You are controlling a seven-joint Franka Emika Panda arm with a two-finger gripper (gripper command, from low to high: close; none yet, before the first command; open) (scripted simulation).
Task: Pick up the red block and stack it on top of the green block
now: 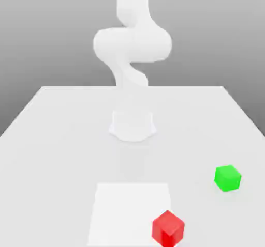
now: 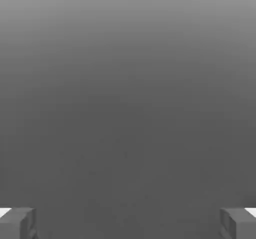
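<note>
1. The end effector (image 2: 128, 223) is being held released, its fingertips (image 2: 17, 222) spread wide with nothing between them.
2. The red block (image 1: 168, 227) is being carried by the counter (image 1: 62, 137), seen at five o'clock in the exterior view.
3. The green block (image 1: 227, 178), apart, is being seen at two o'clock from the red one.

surface: white table (image 1: 52, 137), brighter square patch (image 1: 129, 210) | backdrop: plain grey gradient | light: soft, even

Your white arm (image 1: 132, 44) rises from its round base, bent at the elbow. Your tool (image 2: 128, 223) has its grey fingertips (image 2: 17, 222) spread wide, gripping nothing.
</note>
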